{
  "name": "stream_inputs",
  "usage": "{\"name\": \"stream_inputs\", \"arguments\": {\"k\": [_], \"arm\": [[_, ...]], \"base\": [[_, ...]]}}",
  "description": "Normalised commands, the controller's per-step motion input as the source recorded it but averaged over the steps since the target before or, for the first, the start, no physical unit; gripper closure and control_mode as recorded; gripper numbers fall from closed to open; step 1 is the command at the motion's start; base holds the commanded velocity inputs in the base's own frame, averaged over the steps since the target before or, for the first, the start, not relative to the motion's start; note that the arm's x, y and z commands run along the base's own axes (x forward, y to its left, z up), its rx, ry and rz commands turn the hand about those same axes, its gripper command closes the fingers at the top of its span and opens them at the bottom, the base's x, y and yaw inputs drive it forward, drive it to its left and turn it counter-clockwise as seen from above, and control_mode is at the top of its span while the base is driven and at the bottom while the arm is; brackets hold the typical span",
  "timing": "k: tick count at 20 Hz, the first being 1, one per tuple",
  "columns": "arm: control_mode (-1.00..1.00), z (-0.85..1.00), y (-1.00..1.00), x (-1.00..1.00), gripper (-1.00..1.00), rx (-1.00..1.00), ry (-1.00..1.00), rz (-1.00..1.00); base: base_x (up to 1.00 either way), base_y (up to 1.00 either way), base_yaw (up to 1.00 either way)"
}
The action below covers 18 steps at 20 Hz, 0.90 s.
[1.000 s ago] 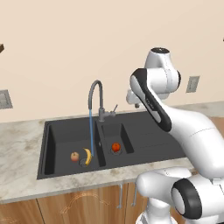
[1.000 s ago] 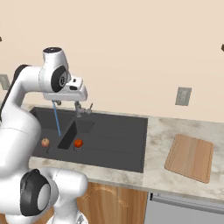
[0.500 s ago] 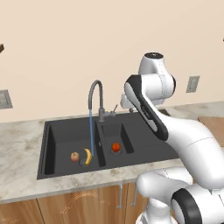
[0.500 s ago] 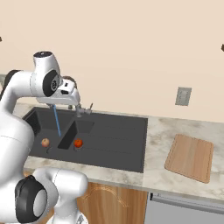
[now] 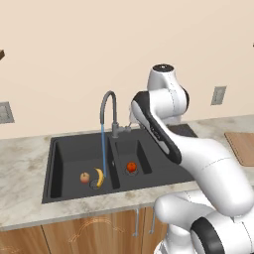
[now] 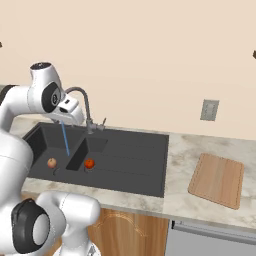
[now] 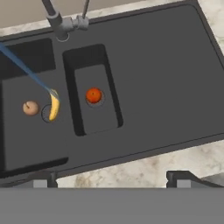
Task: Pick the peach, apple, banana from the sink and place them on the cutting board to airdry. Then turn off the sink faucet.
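banana (image 7: 54,107) in the sink (image 7: 144,65) large basin, pale fruit (image 7: 30,107) at its 9 o'clock. red fruit (image 7: 93,95) in the small basin. gripper (image 7: 107,180) fingers spread apart, holding nothing.

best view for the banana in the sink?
Hand view: the banana shows whole from above, curved beside the drain under the water stream. The left base view shows it smaller; in the right base view the basin wall hides it.

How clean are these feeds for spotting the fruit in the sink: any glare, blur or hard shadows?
Hand view: sharp, evenly lit, no glare on the matte sink; banana and red fruit stand out clearly, with faint shadows. Left base view: crisp, but the arm covers the sink's right part; banana is small yet clear. Right base view: soft, flat light; cutting board is plain to see.
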Motion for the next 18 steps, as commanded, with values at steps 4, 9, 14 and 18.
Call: {"name": "stream_inputs", "arguments": {"k": [4,9,14,18], "arm": [[-1.0,-0.09,0.03,0.02,-1.0,0.07,0.01,-0.11],[-1.0,-0.16,0.0,0.16,-1.0,0.07,0.0,-0.07],[-1.0,-0.25,0.0,0.13,-1.0,0.01,0.04,-0.13],[-1.0,-0.16,0.01,0.13,-1.0,0.0,0.06,-0.19]], "base": [[0.0,0.0,0.0],[0.0,0.0,0.0],[0.0,0.0,0.0],[0.0,0.0,0.0]]}}
